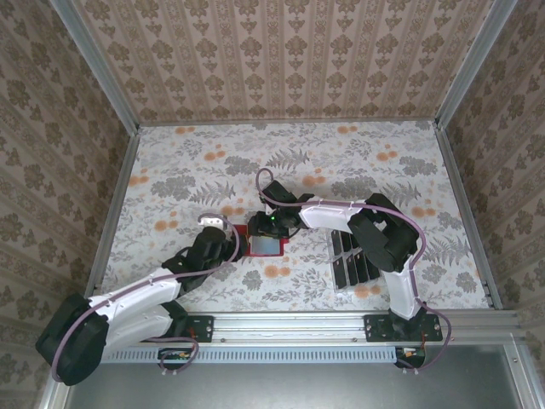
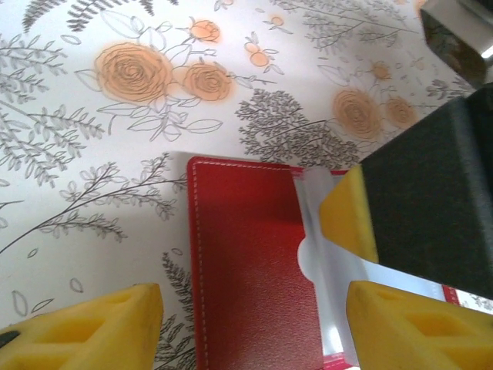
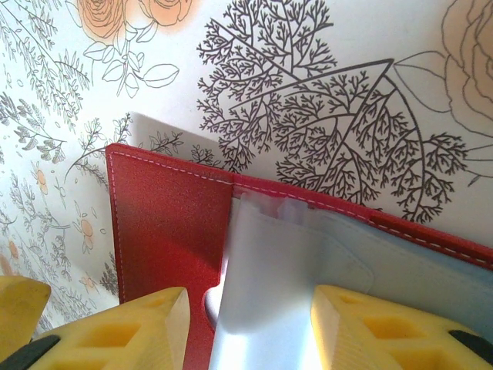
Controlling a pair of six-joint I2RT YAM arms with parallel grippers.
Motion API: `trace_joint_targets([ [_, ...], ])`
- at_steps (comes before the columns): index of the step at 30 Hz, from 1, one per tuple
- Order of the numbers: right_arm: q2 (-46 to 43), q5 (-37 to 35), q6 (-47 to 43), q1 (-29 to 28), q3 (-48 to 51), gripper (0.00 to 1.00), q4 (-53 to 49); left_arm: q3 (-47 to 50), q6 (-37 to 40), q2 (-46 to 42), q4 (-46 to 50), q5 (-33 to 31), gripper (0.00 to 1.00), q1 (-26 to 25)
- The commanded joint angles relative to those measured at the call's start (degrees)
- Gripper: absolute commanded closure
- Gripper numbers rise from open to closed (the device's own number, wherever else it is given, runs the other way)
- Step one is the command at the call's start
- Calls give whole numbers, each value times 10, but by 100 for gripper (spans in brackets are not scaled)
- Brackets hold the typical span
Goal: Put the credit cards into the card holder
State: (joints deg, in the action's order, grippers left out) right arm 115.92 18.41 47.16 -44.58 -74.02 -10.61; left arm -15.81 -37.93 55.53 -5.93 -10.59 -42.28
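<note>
Card holder lies open and flat on the tabletop, with both pincers right over it. Left pincer is spread. Its jaws straddle the holder's cover side without touching the stitched edge, so nothing pins the holder. Right pincer sits over the holder's pocket side, jaws part-way apart around a pale glossy sheet. Can't tell if that's pocket film or a card catching glare, or whether it's pinched. Risks as I read them: a push into the pocket drags the unpinned holder or flips the cover up. A skewed entry snags the pocket lip and buckles the film. One of the right pincer's fingertips is just beside a left finger, so a small sideways move knocks them together. Black credit cards stand in the clear tray well off the holder's right side, with open tabletop between. Beyond the holder and to its left is open tabletop, with the enclosure walls well apart from it. Straight up off the holder looks like the safest exit.
</note>
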Motion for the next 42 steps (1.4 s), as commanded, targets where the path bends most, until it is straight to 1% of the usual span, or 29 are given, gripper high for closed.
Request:
trace_joint_targets([
  [1,19,2,10,-7,17,52,-17,6,19,0,-27,28,34,-2],
  [13,19,3,11,-7,17,52,-16,6,25,25,-40,43,35,-36],
  [23,20,6,10,-7,16,52,-15,-24,34,93,-74,56,35,-42],
  [28,19,7,11,-7,17,51,-15,-37,31,121,-76,38,35,-46],
  [33,18,10,11,-7,13,52,-15,-56,14,140,-18,-12,38,-48],
  [39,7,10,10,-7,4,51,-18,-57,3,159,0,-23,44,-51],
  [42,5,11,11,-7,-2,51,-21,-55,0,165,-1,-24,44,-52],
])
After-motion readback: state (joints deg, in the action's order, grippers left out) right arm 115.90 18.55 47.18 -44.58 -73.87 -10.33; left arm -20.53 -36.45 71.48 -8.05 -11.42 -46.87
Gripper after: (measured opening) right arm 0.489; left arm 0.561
